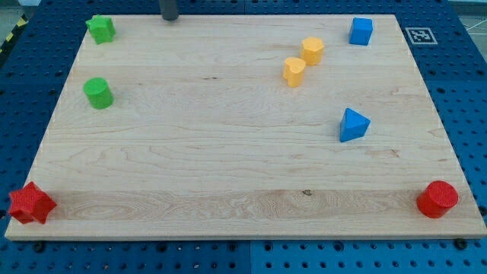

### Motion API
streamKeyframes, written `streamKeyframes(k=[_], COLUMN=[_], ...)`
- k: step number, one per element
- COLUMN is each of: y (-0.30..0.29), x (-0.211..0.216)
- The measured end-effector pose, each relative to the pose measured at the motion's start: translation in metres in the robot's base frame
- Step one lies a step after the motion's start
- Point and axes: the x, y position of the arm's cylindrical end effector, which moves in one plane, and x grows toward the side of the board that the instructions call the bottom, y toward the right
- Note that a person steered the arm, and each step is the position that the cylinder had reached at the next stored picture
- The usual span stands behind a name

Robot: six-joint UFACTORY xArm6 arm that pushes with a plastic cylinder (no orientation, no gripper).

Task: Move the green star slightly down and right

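The green star (100,29) lies at the board's top left corner. My tip (169,18) touches the board at its top edge, to the right of the green star and well apart from it. A green cylinder (98,93) stands below the star on the left side.
Two yellow blocks (312,50) (294,71) sit close together at the upper right. A blue cube (361,31) is at the top right, a blue triangle (353,125) at the right. A red star (31,203) and a red cylinder (437,199) hold the bottom corners of the wooden board (228,167).
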Motion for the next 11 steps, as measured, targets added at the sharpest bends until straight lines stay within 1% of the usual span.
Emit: streamKeyframes(k=[1,4,5,7,8,10,11], y=[-0.019,-0.038,-0.078,-0.088,-0.104,-0.155,-0.155], x=[0.001,0.000,0.000,0.000,0.000,0.001,0.003])
